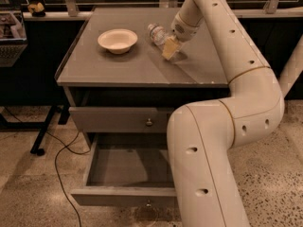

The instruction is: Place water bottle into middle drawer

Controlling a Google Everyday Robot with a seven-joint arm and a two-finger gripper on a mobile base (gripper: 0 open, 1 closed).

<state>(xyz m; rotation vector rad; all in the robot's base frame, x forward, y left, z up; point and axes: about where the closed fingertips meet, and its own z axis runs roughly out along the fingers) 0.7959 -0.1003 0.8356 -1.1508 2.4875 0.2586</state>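
The water bottle (155,33) lies on its side on the grey cabinet top (118,65), right of a bowl. It is clear plastic with a pale band. My gripper (169,48) is down on the cabinet top right next to the bottle's near-right end, with its yellowish tips low against the surface. I cannot tell whether it touches the bottle. The middle drawer (113,196) is pulled out below, grey inside, with its small round knob (148,203) on the front panel. My arm covers the drawer's right part.
A cream bowl (118,40) sits on the cabinet top left of the bottle. The upper drawer (113,119) is closed, with a knob (149,122). A black cable (59,160) trails on the speckled floor at left. A dark shelf (9,51) stands at far left.
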